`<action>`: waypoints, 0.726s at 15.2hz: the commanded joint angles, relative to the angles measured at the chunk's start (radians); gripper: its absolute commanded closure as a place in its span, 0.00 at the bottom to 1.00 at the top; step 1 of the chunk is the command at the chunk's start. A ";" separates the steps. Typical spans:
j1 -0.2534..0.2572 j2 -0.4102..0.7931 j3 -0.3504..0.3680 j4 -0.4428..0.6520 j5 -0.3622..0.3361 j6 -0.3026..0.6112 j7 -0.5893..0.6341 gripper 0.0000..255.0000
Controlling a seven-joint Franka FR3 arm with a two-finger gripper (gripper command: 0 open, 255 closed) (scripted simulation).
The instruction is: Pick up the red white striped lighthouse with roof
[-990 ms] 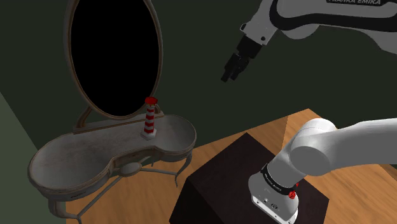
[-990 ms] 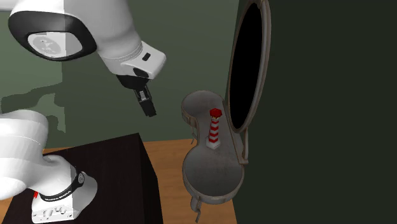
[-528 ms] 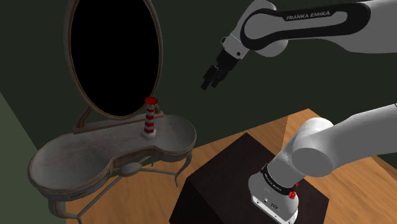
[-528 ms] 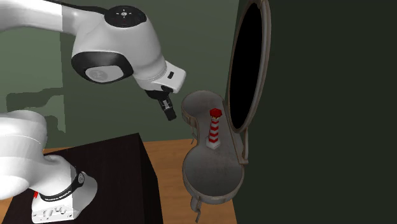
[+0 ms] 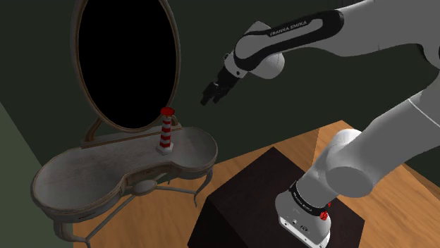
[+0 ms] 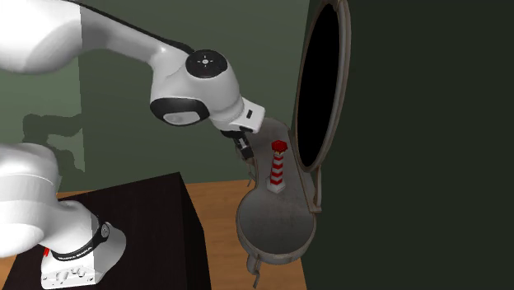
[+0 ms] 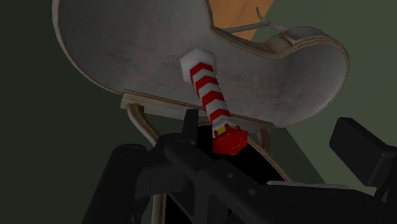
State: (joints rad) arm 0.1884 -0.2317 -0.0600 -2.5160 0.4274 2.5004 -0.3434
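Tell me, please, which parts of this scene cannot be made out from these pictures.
- Mirror: top cut off by the shoulder view's upper edge; its oval is a black area.
- Table legs: cut by the shoulder view's lower edge; mostly under its top in the second exterior view.
- End effector: small and dark against the table in the second exterior view.
- Lighthouse: fine detail too small in the shoulder view.

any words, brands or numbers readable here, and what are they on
"FRANKA EMIKA": white letters on the dark band of the arm's upper link, in the shoulder view.
Lettering on the black ring at the arm's base: too small to read.
Lighthouse and vanity table: no text.
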 commanded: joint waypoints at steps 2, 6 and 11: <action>0.036 0.128 -0.002 0.056 0.093 0.095 -0.068 0.00; 0.064 0.290 0.009 0.153 0.234 0.183 -0.177 0.00; 0.057 0.487 0.056 0.309 0.392 0.256 -0.304 0.00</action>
State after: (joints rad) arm 0.2457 0.2075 -0.0177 -2.2413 0.7801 2.7353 -0.6181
